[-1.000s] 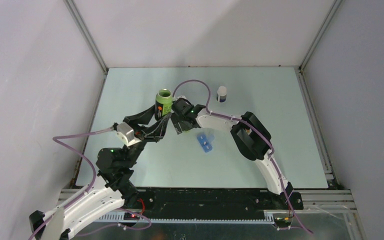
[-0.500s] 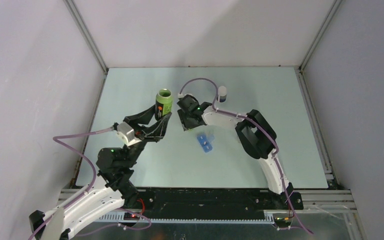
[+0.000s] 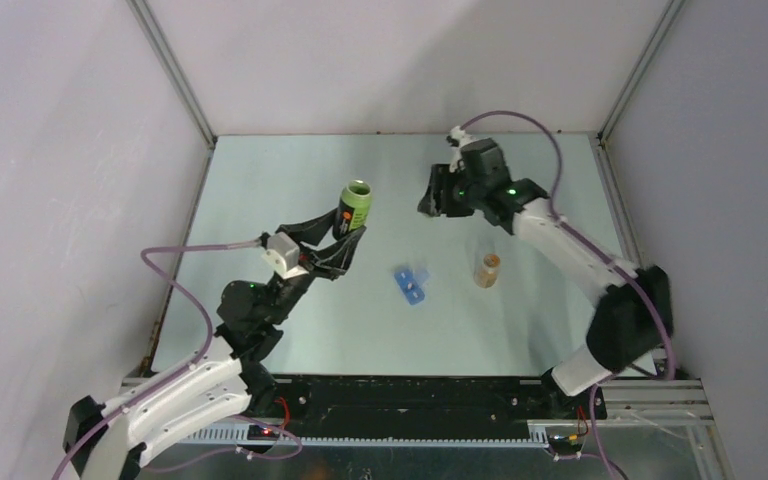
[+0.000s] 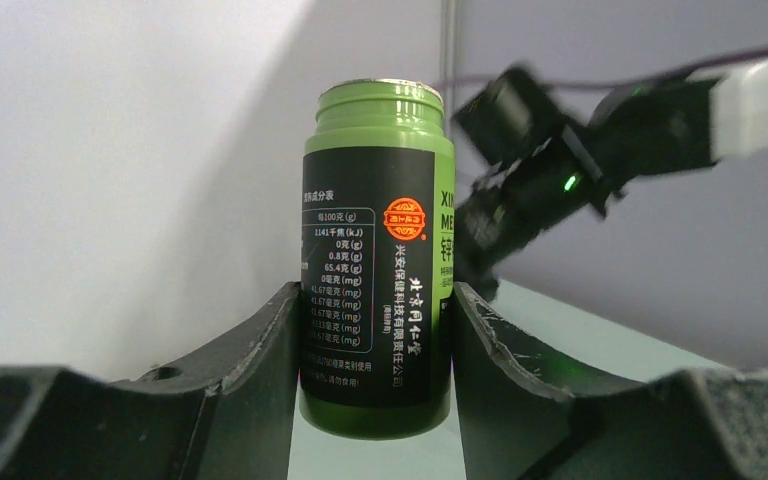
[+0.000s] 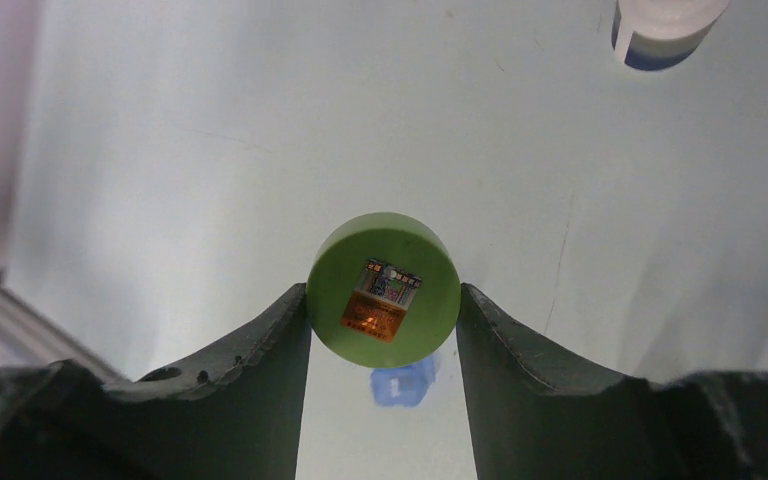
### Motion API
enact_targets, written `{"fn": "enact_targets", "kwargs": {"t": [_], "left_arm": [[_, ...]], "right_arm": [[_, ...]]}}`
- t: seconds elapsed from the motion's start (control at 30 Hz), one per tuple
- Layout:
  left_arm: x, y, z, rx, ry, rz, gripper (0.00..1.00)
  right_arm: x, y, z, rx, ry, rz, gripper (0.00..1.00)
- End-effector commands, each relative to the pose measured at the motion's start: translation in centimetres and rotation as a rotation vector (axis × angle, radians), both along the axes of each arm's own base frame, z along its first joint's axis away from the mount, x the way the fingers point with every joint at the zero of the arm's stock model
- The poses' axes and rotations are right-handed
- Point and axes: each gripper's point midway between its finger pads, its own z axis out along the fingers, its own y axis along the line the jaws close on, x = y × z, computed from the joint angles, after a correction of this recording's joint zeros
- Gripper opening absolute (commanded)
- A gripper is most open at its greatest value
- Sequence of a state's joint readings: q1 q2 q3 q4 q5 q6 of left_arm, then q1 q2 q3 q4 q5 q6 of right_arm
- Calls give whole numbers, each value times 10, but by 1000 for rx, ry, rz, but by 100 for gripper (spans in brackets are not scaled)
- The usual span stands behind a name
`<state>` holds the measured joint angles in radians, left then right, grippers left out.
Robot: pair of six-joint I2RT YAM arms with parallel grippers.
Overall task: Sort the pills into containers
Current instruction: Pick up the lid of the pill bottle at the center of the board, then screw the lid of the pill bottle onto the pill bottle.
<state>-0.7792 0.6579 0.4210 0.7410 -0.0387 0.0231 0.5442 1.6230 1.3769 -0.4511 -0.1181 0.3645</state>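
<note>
Left of tabletop point(image 3: 260, 190) centre, left end effector point(image 4: 375, 300) gripped green bottle point(image 4: 375, 250): uncapped, black label, orange seal. Near far edge, right end effector point(image 5: 383, 298) pinched round green cap point(image 5: 383, 285), sticker on top. Mid-tabletop stood blue pill box point(image 3: 412, 285) and amber vial point(image 3: 487, 270), apart. Past the cap, right wrist view caught white-and-blue bottle point(image 5: 660, 25). Bare surface ran left and right to 3 enclosing walls point(image 3: 60, 150).
</note>
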Motion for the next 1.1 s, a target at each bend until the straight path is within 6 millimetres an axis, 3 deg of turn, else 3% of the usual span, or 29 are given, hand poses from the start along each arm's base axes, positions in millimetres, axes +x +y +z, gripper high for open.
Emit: {"fn": "enact_targets", "kwargs": {"t": [0.0,0.17,0.43,0.67,1.07], "left_arm": [[-8,-17,7,-6,-54,-113,0],[-13,-38,2,104,-53,-218,0],[-17,-52,1,231,-97,-293,0],[-27,-59,2,279,-116,-361,0],[-31,-67,-5,332,-104,-420,0]], "right_arm": [[-40,-13,60,127,-63,90,41],[-87,-22,118,237,-139,197,41],[-142,-24,178,380,-249,341,43],[-157,-9,193,481,-238,470,42],[-164,2,194,530,-190,552,42]]}}
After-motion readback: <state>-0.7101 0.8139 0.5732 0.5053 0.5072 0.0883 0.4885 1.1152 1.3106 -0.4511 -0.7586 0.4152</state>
